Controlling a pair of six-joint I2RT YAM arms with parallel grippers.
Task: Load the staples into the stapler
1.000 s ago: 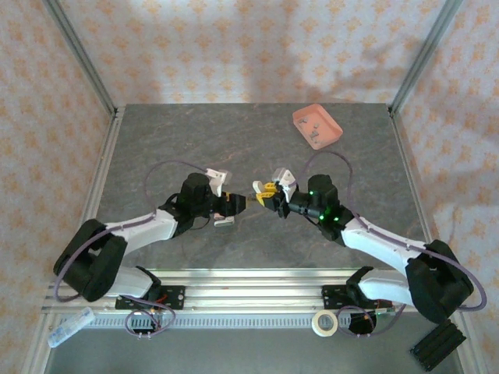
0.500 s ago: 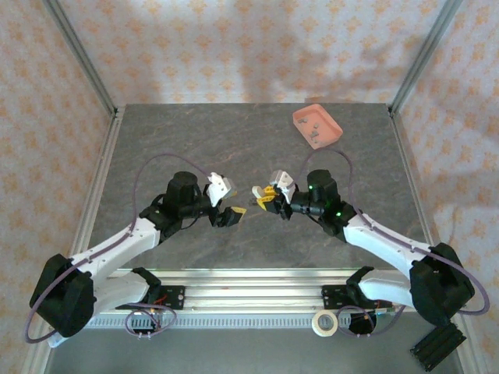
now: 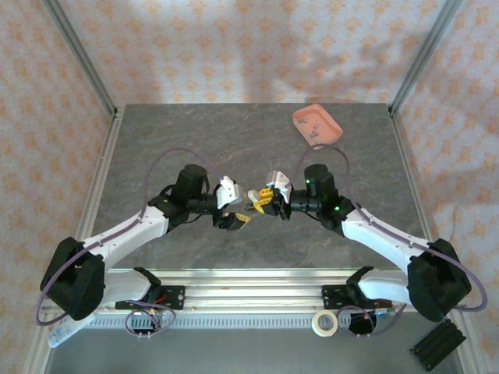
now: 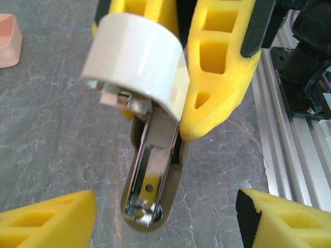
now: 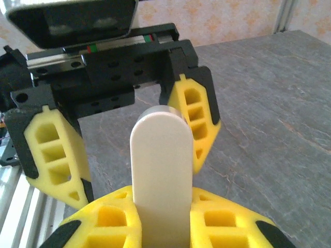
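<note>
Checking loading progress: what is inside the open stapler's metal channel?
The stapler, held in the right gripper, shows a shiny channel with a small hole; whether it is loaded is unclear. Its cream lid covers the channel's upper end.

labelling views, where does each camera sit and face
Top external: above and behind, looking down on the table; left arm and right arm show.
Left wrist: on the left arm, facing the opened stapler; left gripper open at the bottom.
Right wrist: on the right arm, facing the left gripper; right gripper clamps the stapler.
Shared: the stapler.

Grey, seemingly stone table (image 3: pixel 156 140) bears pink tray (image 3: pixel 330 125).
</note>
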